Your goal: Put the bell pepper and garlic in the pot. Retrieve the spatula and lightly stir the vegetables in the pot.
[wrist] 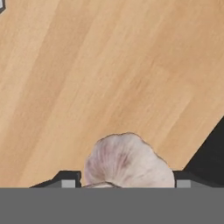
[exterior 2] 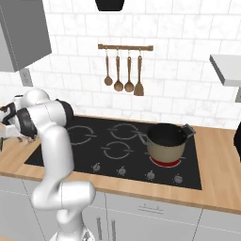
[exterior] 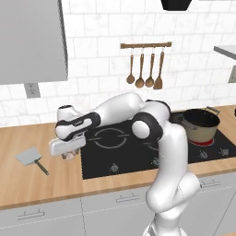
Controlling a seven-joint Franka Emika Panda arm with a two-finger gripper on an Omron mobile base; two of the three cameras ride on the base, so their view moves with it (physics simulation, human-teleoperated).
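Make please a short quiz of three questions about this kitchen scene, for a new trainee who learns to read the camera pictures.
1. True or false: the pot stands on the cooktop, on a ring that glows red.
2. What lies between the fingertips of the gripper in the hand view?
A. a red pepper
B. the garlic
C. a wooden spoon
3. Fill in: the spatula lies flat on the wooden ____, to the left of the cooktop in the left base view.

Key
1. True.
2. B. The pale bulb sits between the two dark tips, low over the counter.
3. counter.
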